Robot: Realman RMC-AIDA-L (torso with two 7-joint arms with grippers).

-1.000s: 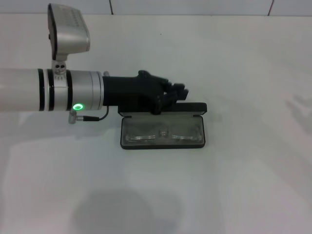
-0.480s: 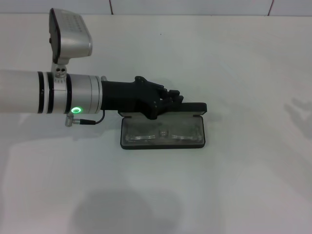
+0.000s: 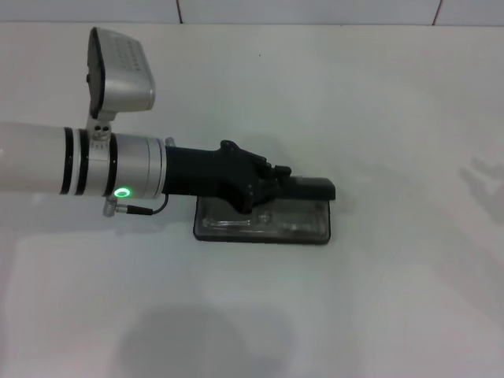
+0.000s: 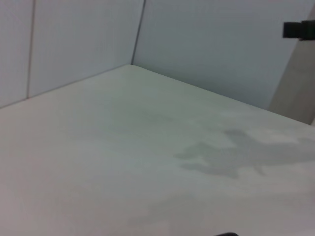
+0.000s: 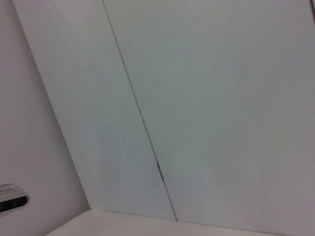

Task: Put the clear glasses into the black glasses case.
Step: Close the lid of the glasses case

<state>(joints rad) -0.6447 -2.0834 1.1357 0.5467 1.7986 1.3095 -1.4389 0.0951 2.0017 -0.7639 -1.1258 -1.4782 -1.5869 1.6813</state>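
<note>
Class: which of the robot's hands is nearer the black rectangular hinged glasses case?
Left. The left hand is over the black rectangular hinged glasses case, at its lid; the right hand is out of view.

White table, matte, soft shadows across it. Pale panelled wall behind with thin dark vertical seams. Even, diffuse lighting.

The left end effector covered the black glasses case's rear left; its fingers' spread was unreadable. The clear glasses showed only faintly.
</note>
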